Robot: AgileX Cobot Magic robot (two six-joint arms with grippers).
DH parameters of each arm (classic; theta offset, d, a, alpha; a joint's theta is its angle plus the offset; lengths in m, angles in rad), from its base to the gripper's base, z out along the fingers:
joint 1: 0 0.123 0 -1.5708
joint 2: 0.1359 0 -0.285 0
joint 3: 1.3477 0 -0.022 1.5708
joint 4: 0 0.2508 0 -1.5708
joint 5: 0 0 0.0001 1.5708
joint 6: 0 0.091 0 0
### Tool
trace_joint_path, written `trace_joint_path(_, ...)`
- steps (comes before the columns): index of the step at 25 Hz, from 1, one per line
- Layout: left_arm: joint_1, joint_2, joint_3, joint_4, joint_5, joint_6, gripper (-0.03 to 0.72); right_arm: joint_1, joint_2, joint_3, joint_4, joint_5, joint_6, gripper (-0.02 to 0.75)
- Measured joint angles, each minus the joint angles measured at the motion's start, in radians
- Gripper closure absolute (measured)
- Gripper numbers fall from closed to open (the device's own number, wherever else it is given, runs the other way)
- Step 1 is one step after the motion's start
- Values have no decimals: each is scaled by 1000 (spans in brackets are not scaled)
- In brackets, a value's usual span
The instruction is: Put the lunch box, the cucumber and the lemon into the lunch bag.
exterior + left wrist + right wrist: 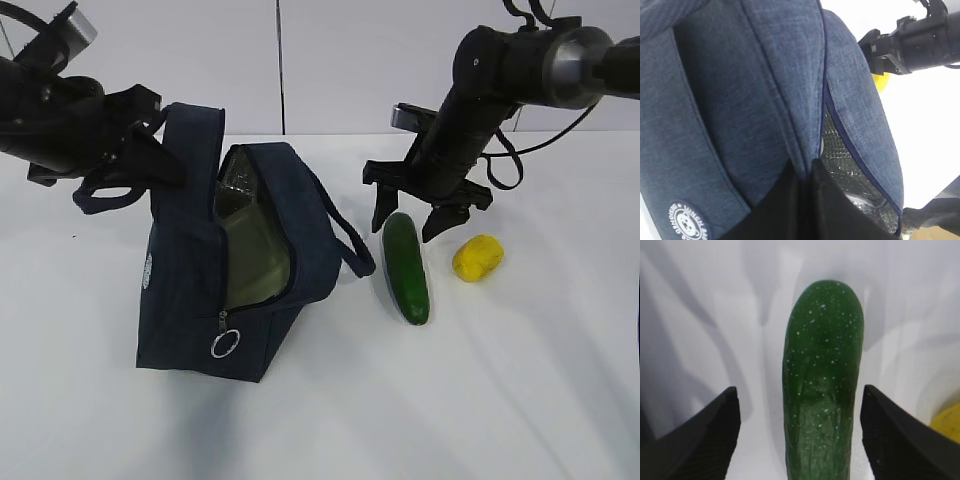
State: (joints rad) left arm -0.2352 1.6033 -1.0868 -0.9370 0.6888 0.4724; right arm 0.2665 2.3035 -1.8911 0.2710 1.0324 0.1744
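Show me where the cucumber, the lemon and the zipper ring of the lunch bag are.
cucumber (406, 268): exterior view, middle of its body.
lemon (477, 258): exterior view, centre of its yellow skin.
zipper ring (226, 345): exterior view, metal ring on the bag's front.

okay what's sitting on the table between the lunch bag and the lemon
The cucumber lies between the lunch bag and the lemon, under the open right gripper; the exterior view shows it.
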Motion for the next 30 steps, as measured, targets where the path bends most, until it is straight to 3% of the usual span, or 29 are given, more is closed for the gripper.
trace_joint_path(18, 0, 0, 0, 0, 0, 0, 690, 0, 47, 0, -8, -9, -5, 183)
trace_joint_path(30, 0, 0, 0, 0, 0, 0, 690, 0, 51, 0, 0, 7, -8, 341)
